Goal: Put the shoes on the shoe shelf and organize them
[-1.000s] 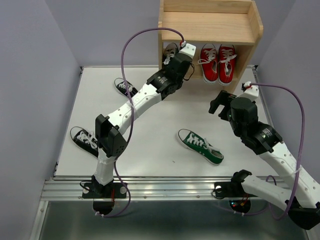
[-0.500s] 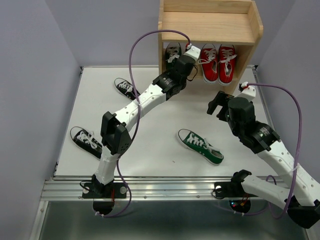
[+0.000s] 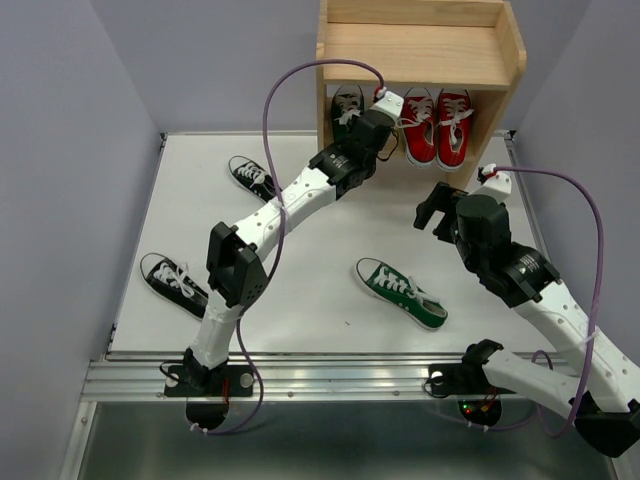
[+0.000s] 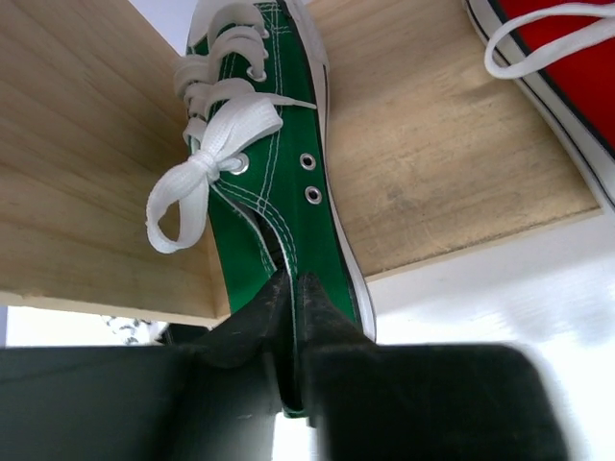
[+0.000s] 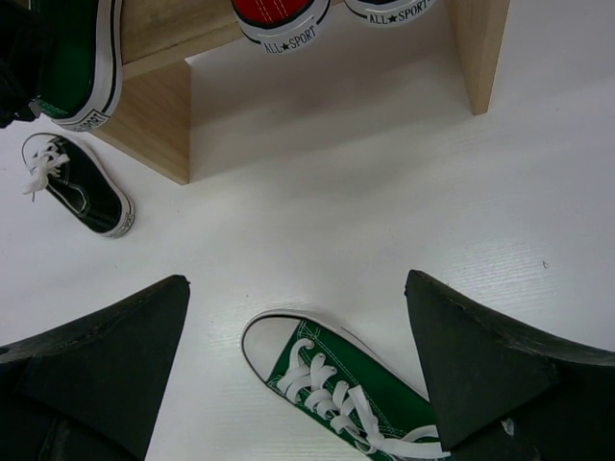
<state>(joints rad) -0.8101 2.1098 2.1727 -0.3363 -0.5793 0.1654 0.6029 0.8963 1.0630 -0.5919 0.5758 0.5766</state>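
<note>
The wooden shoe shelf (image 3: 420, 55) stands at the back. Two red shoes (image 3: 437, 125) sit side by side on its lower tier, at the right. My left gripper (image 3: 365, 118) reaches into the lower tier at the left, shut on the side of the heel opening of a green shoe (image 4: 279, 173), whose sole rests on the shelf board (image 4: 432, 163). The second green shoe (image 3: 400, 292) lies on the table in front of my right gripper (image 3: 435, 205), which is open and empty above it (image 5: 298, 280). Two black shoes (image 3: 250, 173) (image 3: 172, 280) lie on the table at the left.
The white table top (image 3: 300, 300) is bounded by purple walls left and right and a metal rail at the front. The shelf's upper tier holds nothing. The shelf's side panel (image 5: 480, 48) stands near my right gripper. A purple cable loops above the left arm.
My left arm has stretched further towards the shelf, carrying the green shoe a little to the right and down in the lower tier beside the red pair. The right arm has barely moved.
</note>
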